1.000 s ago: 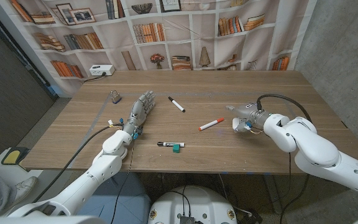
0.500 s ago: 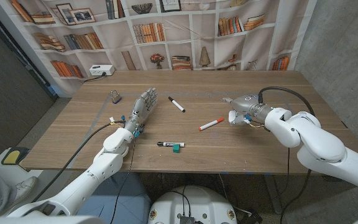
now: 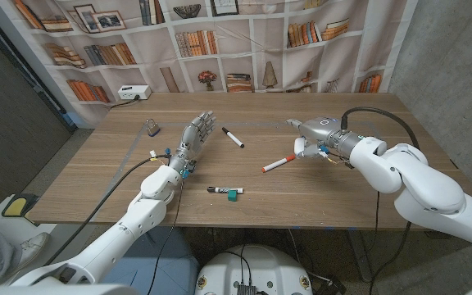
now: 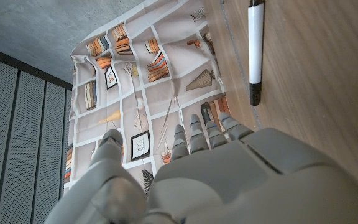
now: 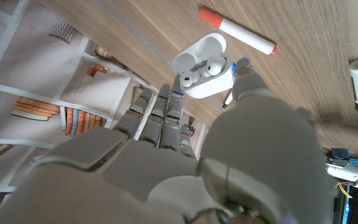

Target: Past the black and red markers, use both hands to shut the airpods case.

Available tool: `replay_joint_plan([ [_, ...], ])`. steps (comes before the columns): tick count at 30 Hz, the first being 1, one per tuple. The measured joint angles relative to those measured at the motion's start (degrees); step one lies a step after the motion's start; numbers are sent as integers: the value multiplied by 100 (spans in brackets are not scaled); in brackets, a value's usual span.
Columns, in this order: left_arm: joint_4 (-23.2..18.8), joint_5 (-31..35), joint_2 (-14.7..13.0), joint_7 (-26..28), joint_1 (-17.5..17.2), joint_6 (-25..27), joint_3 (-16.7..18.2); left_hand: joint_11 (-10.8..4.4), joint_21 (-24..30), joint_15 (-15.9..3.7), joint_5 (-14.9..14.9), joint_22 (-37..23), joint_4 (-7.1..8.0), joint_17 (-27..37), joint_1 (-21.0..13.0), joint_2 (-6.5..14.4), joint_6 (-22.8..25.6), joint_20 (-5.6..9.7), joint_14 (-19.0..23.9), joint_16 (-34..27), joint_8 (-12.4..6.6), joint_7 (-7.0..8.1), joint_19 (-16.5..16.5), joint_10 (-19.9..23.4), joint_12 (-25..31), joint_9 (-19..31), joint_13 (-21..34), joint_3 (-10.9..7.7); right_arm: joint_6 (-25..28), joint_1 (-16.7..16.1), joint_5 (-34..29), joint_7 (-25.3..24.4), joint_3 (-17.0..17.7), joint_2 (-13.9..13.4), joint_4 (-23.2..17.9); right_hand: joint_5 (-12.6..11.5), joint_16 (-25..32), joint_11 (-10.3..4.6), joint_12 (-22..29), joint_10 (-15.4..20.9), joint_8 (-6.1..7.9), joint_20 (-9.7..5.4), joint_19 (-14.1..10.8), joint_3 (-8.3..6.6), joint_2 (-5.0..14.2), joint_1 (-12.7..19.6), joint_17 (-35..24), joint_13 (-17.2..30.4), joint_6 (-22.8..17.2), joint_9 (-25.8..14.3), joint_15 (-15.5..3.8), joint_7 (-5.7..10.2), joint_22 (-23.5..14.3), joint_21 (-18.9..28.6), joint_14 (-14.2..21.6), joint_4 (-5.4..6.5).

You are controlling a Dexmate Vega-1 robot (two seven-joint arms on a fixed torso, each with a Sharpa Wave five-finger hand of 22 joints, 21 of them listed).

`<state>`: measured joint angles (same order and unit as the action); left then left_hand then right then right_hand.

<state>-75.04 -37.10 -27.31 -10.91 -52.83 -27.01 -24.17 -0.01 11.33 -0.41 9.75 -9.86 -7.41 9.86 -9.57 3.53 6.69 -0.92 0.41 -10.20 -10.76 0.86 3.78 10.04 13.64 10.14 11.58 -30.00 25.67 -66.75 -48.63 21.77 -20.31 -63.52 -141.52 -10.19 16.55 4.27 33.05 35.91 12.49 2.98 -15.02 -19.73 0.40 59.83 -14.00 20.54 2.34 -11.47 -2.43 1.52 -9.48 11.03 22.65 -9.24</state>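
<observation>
On wood, the right hand (image 5: 185,155) holds the open airpods case (image 5: 205,65); left hand (image 3: 193,138) spread, empty.

Left arm comes in from the lower left, forearm angled up across the table. Left hand (image 3: 195,137) (image 4: 185,180) is raised, fingers extended and slightly apart, holding nothing. Right arm comes in from the lower right, elbow bent, forearm pointing toward table centre. Right hand (image 3: 311,135) (image 5: 185,155) hangs over the table, fingers reaching forward, thumb set apart. It's gripping the open airpods case.
</observation>
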Motion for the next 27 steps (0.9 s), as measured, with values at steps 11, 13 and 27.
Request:
replay_joint_plan([
  [11, -273, 55, -78, -11, -17, 85, -52, -45, 0, -129, 0, 0, 10, 0, 45, 45, 619, 21, 192, -45, -97, -228, 21, 538, 162, 0, -13, 10, -54, 182, -134, 150, 70, -25, -278, -26, 0, 0, 0, 0, -45, 0, 0, 63, -15, 15, -26, 35, 0, 0, 3, 0, 0, -23, 2, 31],
  [13, -297, 57, -91, -11, -20, 116, -58, -28, 0, -100, 0, -1, 16, 1, 45, 45, 655, 21, 164, -45, -97, -237, 22, 520, 148, 0, -13, 16, -69, 234, -169, 197, 70, -24, -320, -27, 0, 0, 0, 0, -45, 0, 0, 63, -15, 15, -26, 40, 1, 0, -6, 0, 0, -23, -8, 31],
  [27, -449, 2, -153, -186, -14, 271, -157, 43, -31, -8, 0, -17, 17, 16, 121, -30, 837, -32, 132, -45, -132, -402, -31, 510, 138, 0, -12, 65, -324, 474, -419, 470, 49, 186, -439, -21, 0, -2, 280, -2, -45, 1, 1, 118, -29, 29, -53, 17, 1, 0, -10, 0, 0, -23, -31, 23],
])
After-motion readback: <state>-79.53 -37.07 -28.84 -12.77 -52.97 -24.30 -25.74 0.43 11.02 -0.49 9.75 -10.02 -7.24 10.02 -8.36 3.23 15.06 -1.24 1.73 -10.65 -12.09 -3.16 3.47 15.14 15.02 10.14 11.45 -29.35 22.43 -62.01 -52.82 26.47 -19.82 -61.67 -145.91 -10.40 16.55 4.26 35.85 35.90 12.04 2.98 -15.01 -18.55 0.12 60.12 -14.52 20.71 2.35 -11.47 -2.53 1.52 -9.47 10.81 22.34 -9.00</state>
